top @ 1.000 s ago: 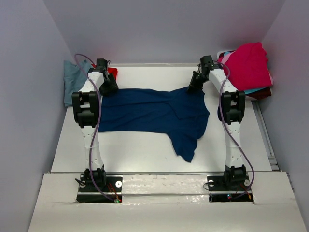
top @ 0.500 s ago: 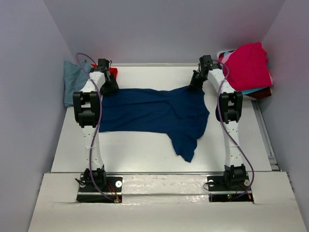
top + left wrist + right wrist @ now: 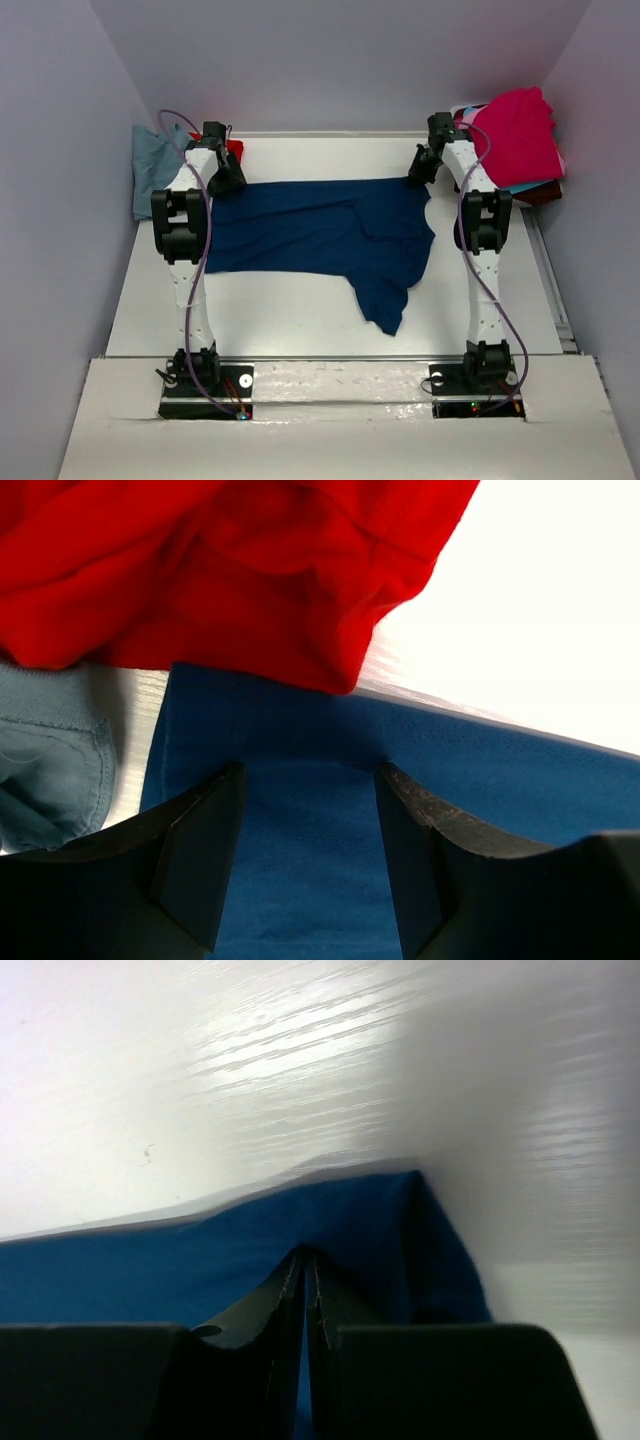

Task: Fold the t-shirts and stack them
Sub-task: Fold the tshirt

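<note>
A navy t-shirt [image 3: 320, 230] lies spread across the middle of the table, one sleeve trailing toward the front. My right gripper [image 3: 421, 168] is shut on its far right corner [image 3: 400, 1220], pinching the cloth between closed fingers [image 3: 285, 1295]. My left gripper [image 3: 226, 180] stands open over the shirt's far left corner [image 3: 310, 810], one finger [image 3: 200, 850] on each side, with navy cloth between them. A red t-shirt [image 3: 220, 570] lies just beyond that corner, and a blue-grey one [image 3: 50, 770] sits to its left. A pile with a magenta t-shirt [image 3: 515, 135] on top rests at the back right.
The blue-grey shirt [image 3: 155, 165] hangs over the table's far left edge. The white table [image 3: 300, 310] is walled by grey panels on three sides. Both arm bases [image 3: 205, 385] stand at the near edge.
My right gripper has pulled the navy shirt's far corner to the right and slightly back, flattening the far edge. The left arm has not moved.
</note>
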Controlling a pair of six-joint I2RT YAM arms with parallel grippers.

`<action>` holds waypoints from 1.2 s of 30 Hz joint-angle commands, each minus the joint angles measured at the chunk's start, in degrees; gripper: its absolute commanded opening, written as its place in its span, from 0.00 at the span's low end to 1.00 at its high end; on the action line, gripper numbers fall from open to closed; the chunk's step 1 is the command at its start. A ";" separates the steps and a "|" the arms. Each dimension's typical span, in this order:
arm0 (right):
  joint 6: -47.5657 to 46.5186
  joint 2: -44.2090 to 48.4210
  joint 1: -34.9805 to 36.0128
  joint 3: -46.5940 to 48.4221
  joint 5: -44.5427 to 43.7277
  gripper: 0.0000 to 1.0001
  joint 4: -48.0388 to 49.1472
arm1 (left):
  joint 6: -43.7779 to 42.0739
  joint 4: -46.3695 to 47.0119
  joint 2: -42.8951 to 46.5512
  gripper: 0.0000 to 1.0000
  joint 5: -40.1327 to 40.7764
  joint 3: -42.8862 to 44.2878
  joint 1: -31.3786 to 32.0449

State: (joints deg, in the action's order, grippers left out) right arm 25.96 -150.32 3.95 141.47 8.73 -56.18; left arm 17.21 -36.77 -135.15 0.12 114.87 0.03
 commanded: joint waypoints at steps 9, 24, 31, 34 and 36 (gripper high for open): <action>-2.93 0.73 -3.68 -4.79 -3.89 0.13 -3.76 | -0.60 -7.52 -3.53 0.68 1.90 6.41 -0.30; -3.63 10.57 -1.93 -9.81 0.58 0.52 -2.08 | -0.16 -6.47 -3.54 0.69 3.48 7.04 -0.30; -3.72 15.05 1.06 -12.36 -0.47 0.60 -3.49 | 0.28 -1.29 3.57 0.76 5.68 2.73 0.75; -3.46 16.02 1.68 -12.62 -1.79 0.60 -4.55 | 0.02 0.74 6.56 0.82 5.51 1.85 0.76; -3.19 16.29 1.68 -12.71 -1.62 0.60 -5.42 | -0.16 0.91 7.88 0.82 5.15 2.11 1.29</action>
State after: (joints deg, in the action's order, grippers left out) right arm 23.09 -138.69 4.67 128.81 8.54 -59.20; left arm 17.63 -38.65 -135.20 3.53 117.08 0.78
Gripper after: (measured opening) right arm 0.599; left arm 0.811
